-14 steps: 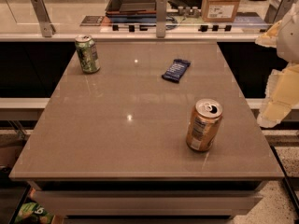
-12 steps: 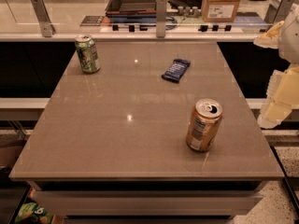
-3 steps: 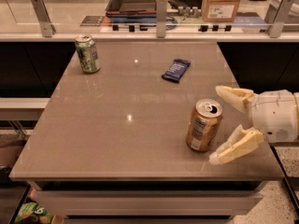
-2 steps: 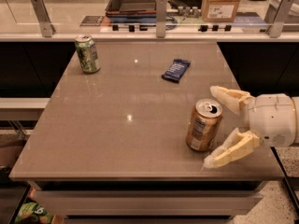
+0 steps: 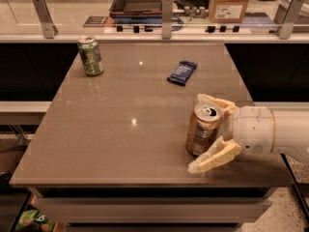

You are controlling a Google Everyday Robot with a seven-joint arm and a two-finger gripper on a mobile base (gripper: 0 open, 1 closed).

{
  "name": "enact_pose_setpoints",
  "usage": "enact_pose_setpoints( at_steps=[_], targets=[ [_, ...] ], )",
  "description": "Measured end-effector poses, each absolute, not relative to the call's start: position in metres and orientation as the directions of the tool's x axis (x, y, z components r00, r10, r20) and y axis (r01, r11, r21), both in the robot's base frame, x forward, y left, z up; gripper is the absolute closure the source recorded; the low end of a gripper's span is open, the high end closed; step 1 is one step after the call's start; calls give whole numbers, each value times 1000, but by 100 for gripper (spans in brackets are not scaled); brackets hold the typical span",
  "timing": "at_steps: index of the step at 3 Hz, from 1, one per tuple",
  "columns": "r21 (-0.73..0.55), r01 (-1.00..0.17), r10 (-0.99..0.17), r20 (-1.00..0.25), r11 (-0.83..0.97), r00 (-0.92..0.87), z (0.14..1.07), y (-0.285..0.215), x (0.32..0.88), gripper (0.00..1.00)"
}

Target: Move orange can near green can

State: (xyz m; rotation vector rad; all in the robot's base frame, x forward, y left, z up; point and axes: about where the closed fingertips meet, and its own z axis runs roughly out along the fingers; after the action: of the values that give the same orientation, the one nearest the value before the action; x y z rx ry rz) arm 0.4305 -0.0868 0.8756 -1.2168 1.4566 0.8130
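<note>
The orange can (image 5: 203, 129) stands upright on the grey-brown table (image 5: 120, 129), right of the middle and toward the front. The gripper (image 5: 205, 132) comes in from the right at can height. Its two pale fingers are open and lie on either side of the can, one behind it (image 5: 217, 102) and one in front of it (image 5: 215, 157). Whether they touch the can I cannot tell. The green can (image 5: 90, 55) stands upright at the table's far left corner, well away from the gripper.
A dark blue snack packet (image 5: 182, 72) lies flat at the table's back middle. A counter with metal posts (image 5: 167, 16), a dark tray (image 5: 140, 1) and a cardboard box (image 5: 229, 3) runs behind the table. The table's front edge is close to the gripper.
The arm came down from the right side to table level and moved left. Its open fingers now straddle the orange can. The orange can has moved slightly left; neither the green can nor the packet has moved.
</note>
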Motion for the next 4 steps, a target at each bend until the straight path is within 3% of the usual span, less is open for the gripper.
enact_pose_setpoints(
  at_steps=[1,4],
  targets=[
    [-111,-960,-268,-962,257,40,876,-86,430,19],
    [-117,-962,-271,-961,245,47,879,-79,429,88]
  ],
)
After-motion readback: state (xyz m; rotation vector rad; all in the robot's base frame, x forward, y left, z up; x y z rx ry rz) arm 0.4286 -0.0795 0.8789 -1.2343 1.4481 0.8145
